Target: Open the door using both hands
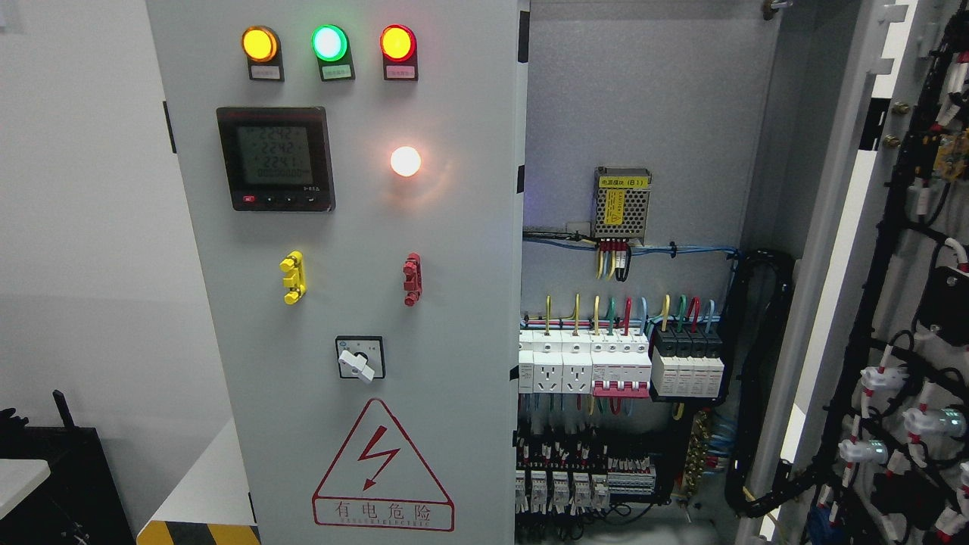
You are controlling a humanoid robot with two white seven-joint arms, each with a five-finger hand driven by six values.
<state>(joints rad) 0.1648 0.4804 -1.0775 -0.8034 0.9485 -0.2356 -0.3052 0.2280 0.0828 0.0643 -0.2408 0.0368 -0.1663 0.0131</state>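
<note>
A grey electrical cabinet fills the head view. Its left door [447, 303] is closed and carries three lit lamps (orange, green, red), a digital meter [276, 159], a white lamp, a yellow toggle [292, 277], a red toggle [412, 279], a rotary switch [359, 359] and a red warning triangle. The right door [840, 250] is swung wide open to the right, its inner side covered with black wiring. The opening shows breakers [606, 367] and a power supply [621, 203]. Neither of my hands shows anywhere.
A white wall stands to the left of the cabinet. Dark equipment [60, 469] and a white surface sit at the lower left. A yellow-and-black striped edge [197, 533] marks the cabinet's base.
</note>
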